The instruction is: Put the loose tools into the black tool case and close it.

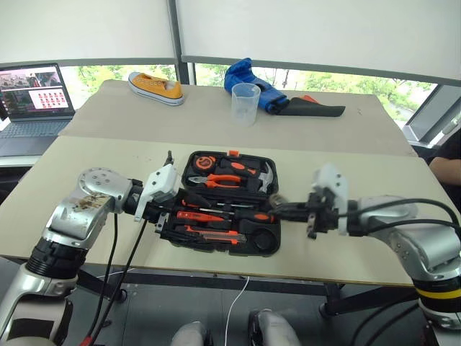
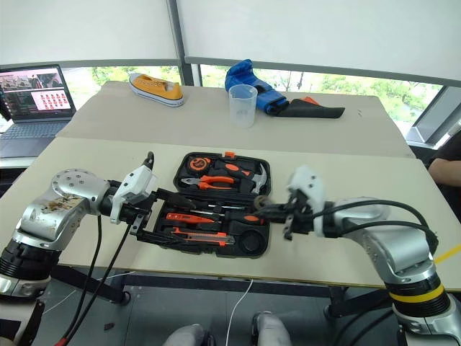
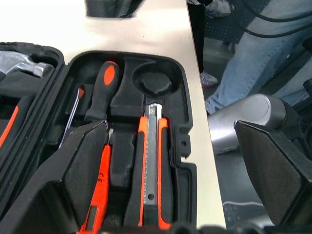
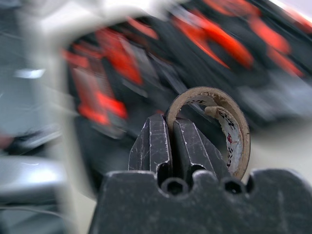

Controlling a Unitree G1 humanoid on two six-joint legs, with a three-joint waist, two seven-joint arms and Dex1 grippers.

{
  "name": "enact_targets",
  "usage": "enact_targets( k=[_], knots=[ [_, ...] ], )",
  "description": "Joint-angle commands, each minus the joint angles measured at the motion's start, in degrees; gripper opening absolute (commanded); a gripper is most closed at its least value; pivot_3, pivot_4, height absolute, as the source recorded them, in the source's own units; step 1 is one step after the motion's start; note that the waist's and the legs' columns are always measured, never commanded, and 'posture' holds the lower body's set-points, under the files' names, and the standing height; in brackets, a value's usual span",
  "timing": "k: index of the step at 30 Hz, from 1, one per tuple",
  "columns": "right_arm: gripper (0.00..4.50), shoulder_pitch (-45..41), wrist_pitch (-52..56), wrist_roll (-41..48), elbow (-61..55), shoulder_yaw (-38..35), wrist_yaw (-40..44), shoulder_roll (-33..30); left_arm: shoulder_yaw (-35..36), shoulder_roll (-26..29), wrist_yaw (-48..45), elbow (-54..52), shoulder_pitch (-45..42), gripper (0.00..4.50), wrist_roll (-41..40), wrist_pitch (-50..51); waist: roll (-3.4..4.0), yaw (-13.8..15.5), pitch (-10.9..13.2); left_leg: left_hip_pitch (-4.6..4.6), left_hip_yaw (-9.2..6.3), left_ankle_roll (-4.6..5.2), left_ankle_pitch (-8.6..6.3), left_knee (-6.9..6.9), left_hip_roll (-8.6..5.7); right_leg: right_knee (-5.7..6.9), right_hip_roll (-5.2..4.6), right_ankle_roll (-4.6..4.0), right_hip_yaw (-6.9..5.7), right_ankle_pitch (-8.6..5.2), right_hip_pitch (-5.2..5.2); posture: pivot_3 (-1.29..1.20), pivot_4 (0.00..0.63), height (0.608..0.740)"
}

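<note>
Tape roll [image 4: 222, 129] pinched in right end effector [image 4: 170, 134] beside open tool case [image 1: 272, 244]; left end effector [image 3: 170, 161] spread wide over case.

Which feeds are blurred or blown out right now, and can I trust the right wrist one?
Right wrist view: tool case smeared by motion; the right gripper and tape roll it pinches by the rim stay sharp. Left wrist view: crisp on the utility knife, its own fingers soft up close. Head views: even, windows bright.
</note>
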Motion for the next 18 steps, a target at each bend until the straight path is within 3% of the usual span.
enact_targets(
  k=[1,10,18],
  knots=[
    [0.06,-0.3,0.49,-3.48,0.15,4.03,-1.61,0.14,0.63,0.71,-0.35,-0.82,-0.13,4.5,-0.04,-0.91,0.0,0.4,0.0,-0.03,0.0,0.01,0.0,0.01,-0.06,0.0,-0.06,0.0,-0.02,0.0,0.0,0.0,0.15,0.724],
    [0.06,1.5,-2.69,-11.69,1.87,10.83,-1.26,-1.81,1.08,0.84,0.19,-1.15,0.27,4.5,-0.02,-0.85,0.0,0.52,0.0,-0.02,0.03,0.01,0.0,0.0,-0.04,0.02,-0.02,-0.03,-0.03,-0.03,-0.02,0.0,0.15,0.724],
    [0.06,2.46,-3.25,-13.45,1.52,11.26,-0.31,-2.58,0.77,0.43,0.55,-0.55,-0.57,4.5,0.24,-1.04,0.0,0.53,0.0,-0.01,0.01,0.01,0.0,0.0,-0.04,0.02,-0.02,-0.02,-0.03,-0.04,-0.01,0.0,0.15,0.724]
  ],
)
